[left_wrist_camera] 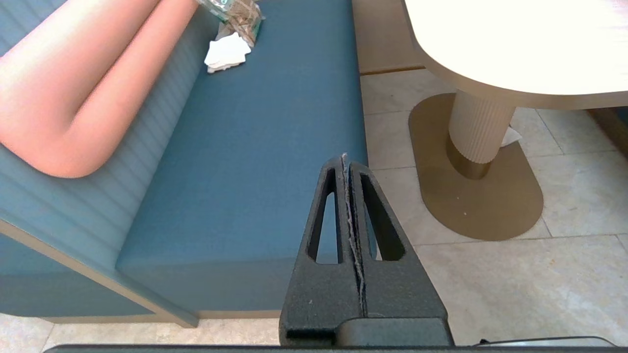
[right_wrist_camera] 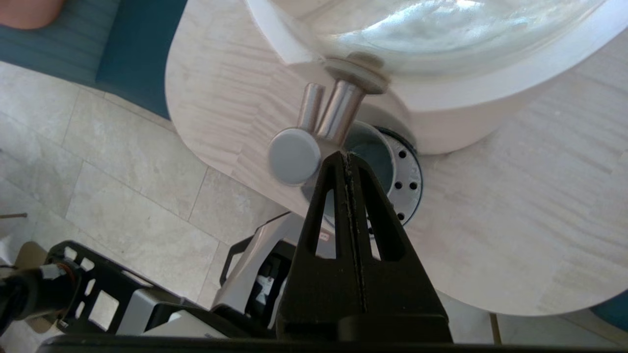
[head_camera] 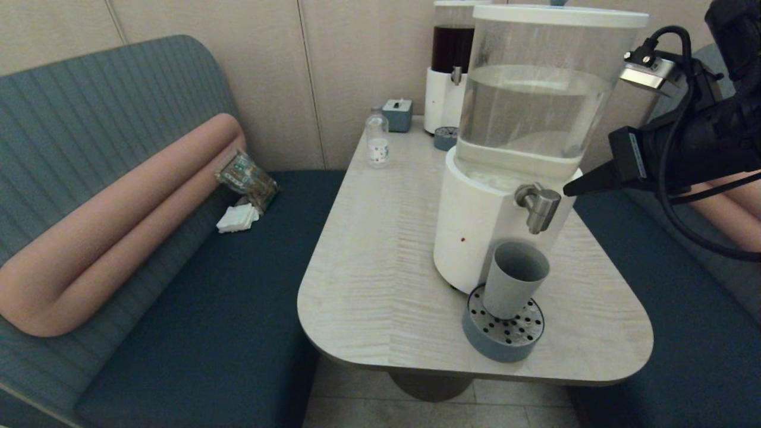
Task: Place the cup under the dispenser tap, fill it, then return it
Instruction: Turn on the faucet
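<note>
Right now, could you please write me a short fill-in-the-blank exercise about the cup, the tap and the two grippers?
1. The cup stands on the round perforated ____.
2. Directly above the cup is the steel dispenser ____.
3. The right gripper, close beside the dispenser tap, has its fingers ____.
4. The left gripper hangs over the blue ____, away from the table.

Missing words: drip tray; tap; shut; bench seat

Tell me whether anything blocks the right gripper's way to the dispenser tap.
Nothing visible does. The right gripper, shut, points at the dispenser tap from the side with only open air between them. The cup stands below the tap on the drip tray, clear of that path.
</note>
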Robot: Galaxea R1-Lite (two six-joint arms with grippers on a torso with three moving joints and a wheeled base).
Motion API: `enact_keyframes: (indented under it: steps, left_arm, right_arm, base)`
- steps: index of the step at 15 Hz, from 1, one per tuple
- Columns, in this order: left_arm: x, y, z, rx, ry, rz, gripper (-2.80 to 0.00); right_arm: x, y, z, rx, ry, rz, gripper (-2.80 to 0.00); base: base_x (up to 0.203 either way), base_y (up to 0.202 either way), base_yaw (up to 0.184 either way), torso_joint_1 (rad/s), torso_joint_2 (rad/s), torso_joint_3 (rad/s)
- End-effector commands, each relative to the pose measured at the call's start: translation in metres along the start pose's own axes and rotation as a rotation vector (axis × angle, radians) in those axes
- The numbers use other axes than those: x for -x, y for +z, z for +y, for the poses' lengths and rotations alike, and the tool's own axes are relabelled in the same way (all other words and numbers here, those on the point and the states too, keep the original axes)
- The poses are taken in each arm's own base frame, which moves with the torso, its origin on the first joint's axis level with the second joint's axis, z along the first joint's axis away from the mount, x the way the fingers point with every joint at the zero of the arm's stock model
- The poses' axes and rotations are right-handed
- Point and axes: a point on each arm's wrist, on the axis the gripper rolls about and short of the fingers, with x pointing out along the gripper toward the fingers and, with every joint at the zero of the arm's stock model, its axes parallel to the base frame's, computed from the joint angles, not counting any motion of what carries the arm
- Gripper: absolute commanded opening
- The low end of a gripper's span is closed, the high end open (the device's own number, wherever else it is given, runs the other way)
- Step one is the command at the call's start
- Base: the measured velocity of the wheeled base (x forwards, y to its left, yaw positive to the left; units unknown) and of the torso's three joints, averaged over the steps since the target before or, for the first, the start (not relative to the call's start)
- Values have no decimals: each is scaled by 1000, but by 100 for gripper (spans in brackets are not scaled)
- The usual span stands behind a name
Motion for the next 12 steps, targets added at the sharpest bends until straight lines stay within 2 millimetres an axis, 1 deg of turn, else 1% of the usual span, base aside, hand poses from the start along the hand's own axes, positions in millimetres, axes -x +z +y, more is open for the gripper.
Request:
enact_keyframes:
  steps: [1, 3, 8, 12]
  left_arm:
    - [0, 0, 0, -1, 0, 1, -280]
    - [0, 0, 0, -1, 0, 2, -280]
    - [0, 0, 0, -1, 0, 1, -280]
    - [0, 0, 0, -1, 0, 3, -280]
  right_arm:
    - [-4, 0, -1, 2, -2, -3, -280]
    - [-6, 2, -2, 9, -4, -33, -280]
    - [-9, 4, -2, 12, -10, -36, -280]
    - [-16, 4, -4, 20, -7, -56, -280]
  base:
    - [0, 0, 0, 0, 0, 0]
    - [0, 0, 0, 0, 0, 0]
    - [0, 0, 0, 0, 0, 0]
    - [0, 0, 0, 0, 0, 0]
